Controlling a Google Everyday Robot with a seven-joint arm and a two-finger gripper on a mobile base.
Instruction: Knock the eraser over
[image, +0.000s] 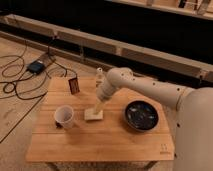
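Note:
The eraser (74, 85) is a small thin reddish-brown slab standing upright near the far left of the wooden table (100, 137). My white arm reaches from the right over the table's middle. My gripper (96, 109) points down right over the pale beige flat block (93, 115), well to the right of and nearer than the eraser. A hand's width of bare table lies between the gripper and the eraser.
A white cup (64, 116) stands left of the beige block. A small clear bottle (99, 76) stands at the far edge behind my arm. A dark bowl (141, 114) sits on the right. Cables and a dark box (36, 66) lie on the floor to the left.

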